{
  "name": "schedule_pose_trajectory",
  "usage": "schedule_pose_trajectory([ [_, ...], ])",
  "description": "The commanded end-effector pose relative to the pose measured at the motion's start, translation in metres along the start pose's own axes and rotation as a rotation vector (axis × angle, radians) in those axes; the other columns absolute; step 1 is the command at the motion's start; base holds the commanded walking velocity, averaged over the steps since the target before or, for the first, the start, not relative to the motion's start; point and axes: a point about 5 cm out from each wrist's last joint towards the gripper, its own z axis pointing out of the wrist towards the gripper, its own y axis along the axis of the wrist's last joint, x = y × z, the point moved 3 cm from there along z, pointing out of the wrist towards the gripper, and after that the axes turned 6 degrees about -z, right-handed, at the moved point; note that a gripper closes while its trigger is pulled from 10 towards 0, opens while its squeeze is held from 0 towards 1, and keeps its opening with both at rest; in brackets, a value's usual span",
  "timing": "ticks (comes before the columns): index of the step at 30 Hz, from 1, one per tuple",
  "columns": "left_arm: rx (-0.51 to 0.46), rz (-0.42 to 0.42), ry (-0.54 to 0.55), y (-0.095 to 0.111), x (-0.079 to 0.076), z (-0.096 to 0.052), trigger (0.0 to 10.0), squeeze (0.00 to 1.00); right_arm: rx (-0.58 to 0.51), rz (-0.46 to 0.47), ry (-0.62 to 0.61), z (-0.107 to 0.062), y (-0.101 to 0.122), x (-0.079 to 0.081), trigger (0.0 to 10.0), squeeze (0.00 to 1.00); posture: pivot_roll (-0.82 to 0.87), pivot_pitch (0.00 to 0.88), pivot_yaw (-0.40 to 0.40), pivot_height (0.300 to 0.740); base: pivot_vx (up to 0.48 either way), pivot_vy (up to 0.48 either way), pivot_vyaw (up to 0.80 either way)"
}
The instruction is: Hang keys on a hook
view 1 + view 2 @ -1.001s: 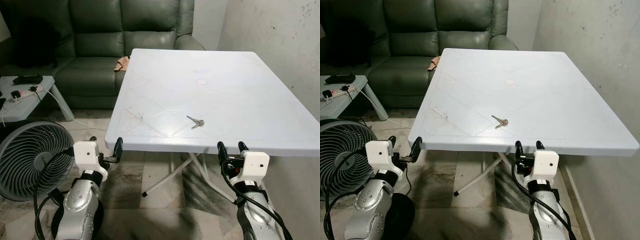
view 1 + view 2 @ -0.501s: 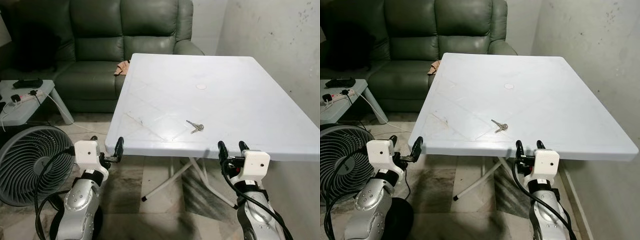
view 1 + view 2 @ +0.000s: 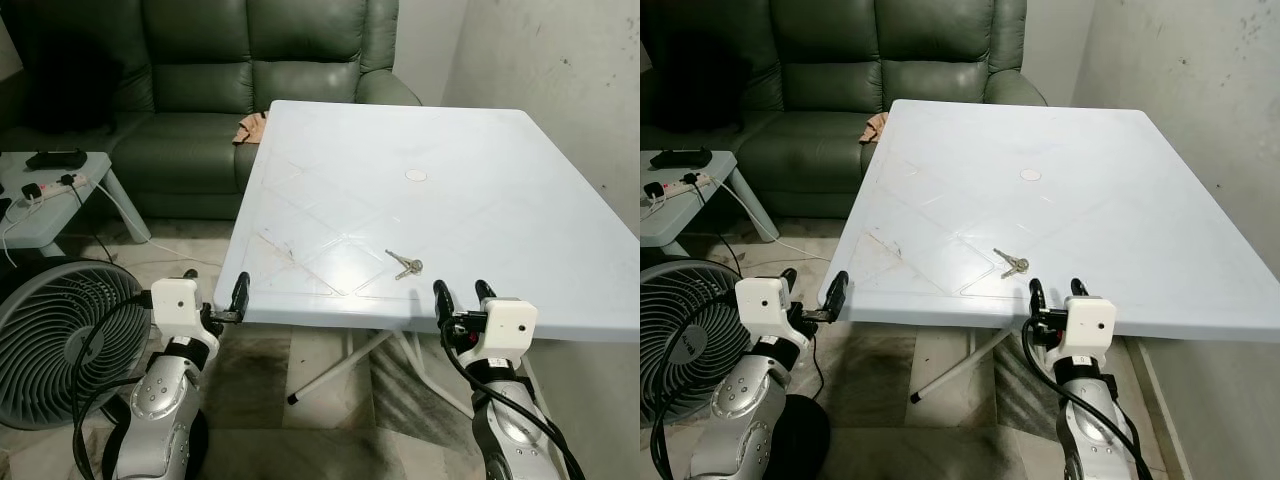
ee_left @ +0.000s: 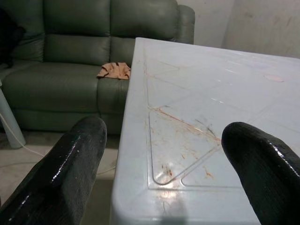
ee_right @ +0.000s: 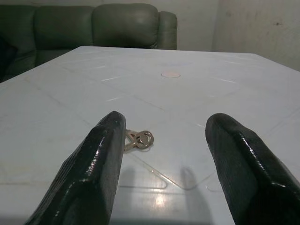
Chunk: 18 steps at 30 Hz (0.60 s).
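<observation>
A small bunch of silver keys [image 3: 404, 265] lies flat on the white plastic table [image 3: 480, 200], close to its near edge. My right gripper [image 3: 459, 295] is held open just in front of that edge, a little right of the keys; its wrist view has the keys [image 5: 139, 139] just past the fingers [image 5: 96, 173]. Over by the table's near left corner my left gripper [image 3: 214, 290] is also open with nothing in it, and the scratched corner [image 4: 164, 178] lies between its fingers [image 4: 70, 164].
A dark green sofa [image 3: 200, 90] stands behind the table with a tan cloth [image 3: 250, 128] on its seat. To the left are a floor fan [image 3: 55, 340] and a small grey side table [image 3: 40, 195] with a power strip. A bare wall [image 3: 560, 80] runs along the right.
The camera has shifted and the table edge has come closer. The keys lie where they were and both grippers are still open.
</observation>
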Motion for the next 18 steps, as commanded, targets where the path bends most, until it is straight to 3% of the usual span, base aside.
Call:
schedule_pose_trajectory([
  [1, -0.009, 0.008, -0.013, 0.0049, -0.0012, 0.002, 10.0, 0.0, -0.005, 0.001, 0.008, 0.0027, 0.0019, 0.0033, 10.0, 0.0, -0.01, 0.0, 0.019, 0.732, 0.292, 0.0, 0.0],
  [18, -0.009, 0.009, -0.017, 0.0049, -0.0031, 0.0034, 10.0, 0.0, -0.007, 0.001, 0.009, 0.0032, 0.002, 0.0036, 10.0, 0.0, -0.01, 0.0, 0.019, 0.732, 0.286, 0.0, 0.0],
])
